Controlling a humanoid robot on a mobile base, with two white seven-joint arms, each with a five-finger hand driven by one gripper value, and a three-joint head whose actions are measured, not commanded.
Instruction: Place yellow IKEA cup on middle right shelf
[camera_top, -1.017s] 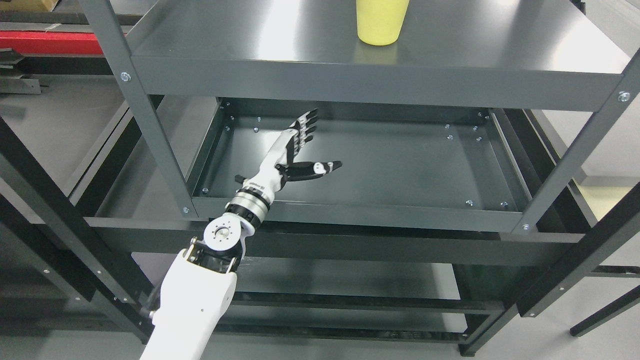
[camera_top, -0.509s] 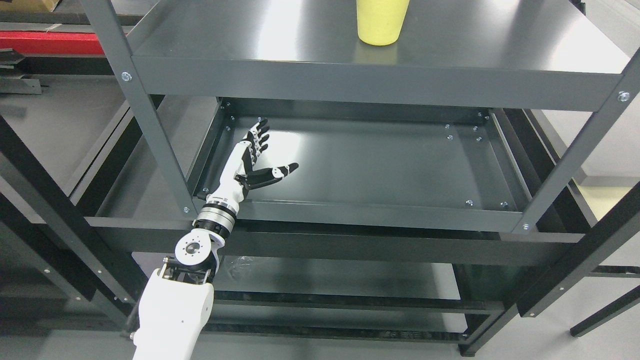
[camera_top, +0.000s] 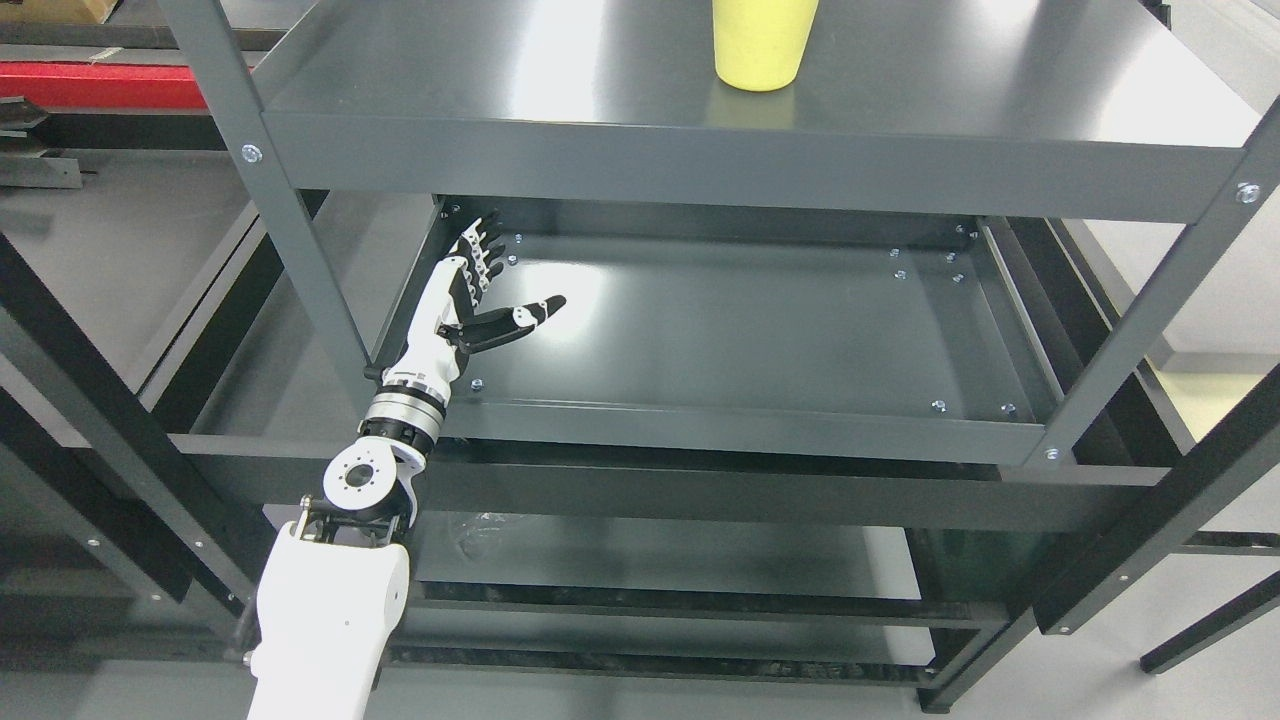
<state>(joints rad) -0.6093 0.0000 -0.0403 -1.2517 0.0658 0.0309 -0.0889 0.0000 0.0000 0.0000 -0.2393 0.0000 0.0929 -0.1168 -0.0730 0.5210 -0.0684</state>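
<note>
Yellow tapered plastic cup (camera_top: 762, 42) stood a shelf above my empty, spread left hand (camera_top: 468, 300); reaching up risked clipping the grey steel shelf edge (camera_top: 700, 165)

This looks like a lab or workshop space. A dark grey bolted steel shelving rack (camera_top: 700, 160) fills the view, with visible screws along its posts and shelf rims. Beyond its left edge stand more bare metal frames (camera_top: 90, 400) and a red bar (camera_top: 100, 85). At the far right lies a smooth, pale grey floor (camera_top: 1215, 300).
</note>
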